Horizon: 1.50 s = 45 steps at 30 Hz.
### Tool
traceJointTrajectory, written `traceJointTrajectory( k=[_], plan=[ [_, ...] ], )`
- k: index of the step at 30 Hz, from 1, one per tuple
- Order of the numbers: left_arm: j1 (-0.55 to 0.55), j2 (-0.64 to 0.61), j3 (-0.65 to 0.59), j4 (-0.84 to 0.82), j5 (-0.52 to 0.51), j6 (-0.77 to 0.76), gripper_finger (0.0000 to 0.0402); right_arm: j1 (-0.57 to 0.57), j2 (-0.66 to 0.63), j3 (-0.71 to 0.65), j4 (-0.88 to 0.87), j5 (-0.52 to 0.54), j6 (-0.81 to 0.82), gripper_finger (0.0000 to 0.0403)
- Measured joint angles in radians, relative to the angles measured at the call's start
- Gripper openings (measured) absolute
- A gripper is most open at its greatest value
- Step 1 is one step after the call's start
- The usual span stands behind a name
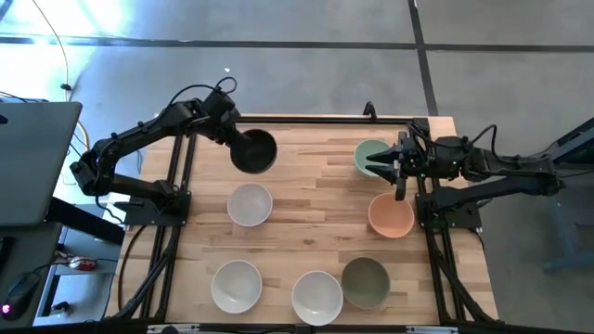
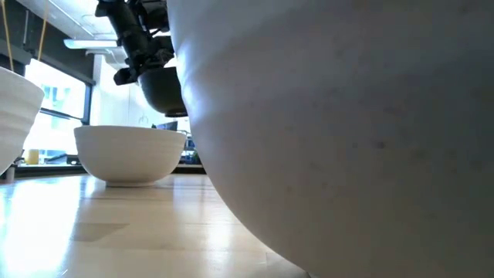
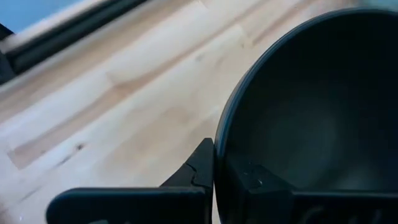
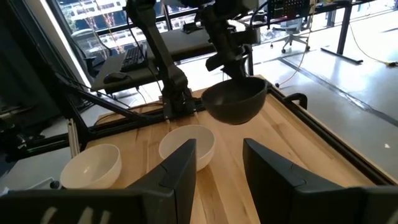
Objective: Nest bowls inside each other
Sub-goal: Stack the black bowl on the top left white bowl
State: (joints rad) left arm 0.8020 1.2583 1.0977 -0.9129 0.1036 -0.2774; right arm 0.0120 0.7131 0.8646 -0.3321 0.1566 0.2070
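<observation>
While the left tool (image 3: 214, 171) pinches the smooth round black bowl (image 1: 252, 151) rim, right tool (image 1: 388, 167) agape.

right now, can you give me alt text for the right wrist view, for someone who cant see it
The left gripper holds a black bowl by its rim, lifted above the wooden table. Two white bowls sit on the table beyond the open fingers of the right gripper in the foreground.

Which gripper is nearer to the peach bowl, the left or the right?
Right. The right gripper hovers over the mint bowl just beyond the peach bowl; the left gripper holds the black bowl across the table.
</observation>
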Motion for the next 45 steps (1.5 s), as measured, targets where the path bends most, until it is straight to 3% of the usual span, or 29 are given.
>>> traceJointTrajectory(
  k=[23,31,45],
  plan=[
    [-0.268,0.0,0.0,-0.151,-0.03,-0.111,0.0,0.0,0.0,0.0,0.0,0.002,0.002,0.0124],
    [-0.381,0.0,-0.004,-0.21,-0.093,-0.166,0.0,0.0,0.0,0.0,0.0,0.002,0.001,0.0124],
    [-0.458,0.008,-0.01,-0.205,-0.166,-0.21,0.0,0.0,0.0,0.0,0.0,0.001,0.0,0.0124]
  ],
)
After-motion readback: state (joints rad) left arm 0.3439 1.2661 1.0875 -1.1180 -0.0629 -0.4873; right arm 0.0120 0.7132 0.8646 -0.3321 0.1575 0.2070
